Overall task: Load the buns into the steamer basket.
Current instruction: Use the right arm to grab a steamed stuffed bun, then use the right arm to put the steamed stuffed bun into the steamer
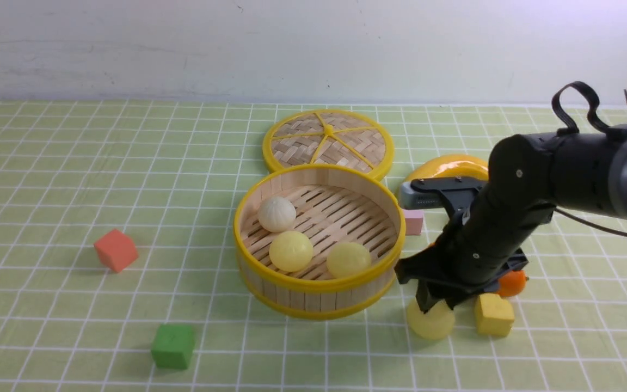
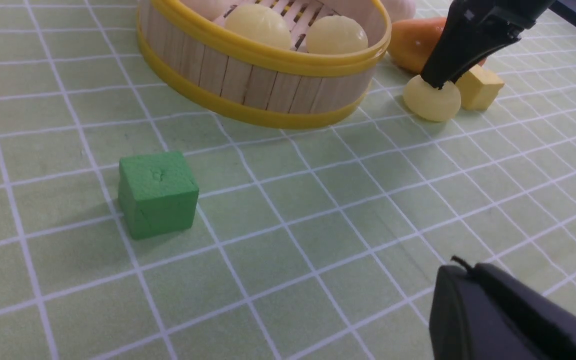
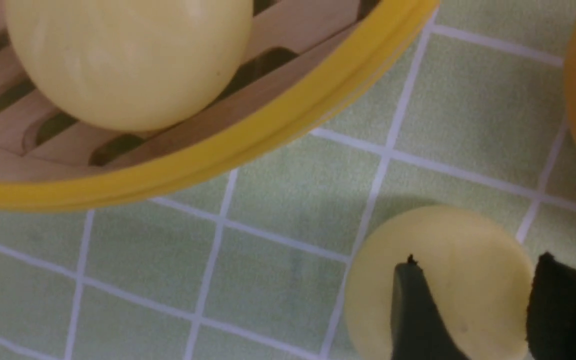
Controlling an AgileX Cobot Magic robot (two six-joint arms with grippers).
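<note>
Front view | right end effector (image 3: 475,305) parted, apparently empty, over yellow bun (image 1: 431,320) | left end effector (image 2: 460,267) closed, empty

Right wrist view softly blurred

The right gripper (image 1: 437,305) points downward, its 2 fingers parted with a gap between the tips. Above it, the dark wrist (image 1: 487,239) slants up and away to the robot's right, meeting the rounded joint (image 1: 520,169). Beyond that joint, the right arm (image 1: 585,171) runs off nearly level to the robot's right. On the wrist above the gripper sits 1 bracket (image 1: 449,188) carrying a small grey camera (image 1: 419,196). Farther up from the gripper, 1 black strap (image 1: 583,90) loops over the arm, and 1 thin cable (image 1: 602,227) trails below it. The left gripper (image 2: 468,268) is shut, its 2 dark fingertips together.
</note>
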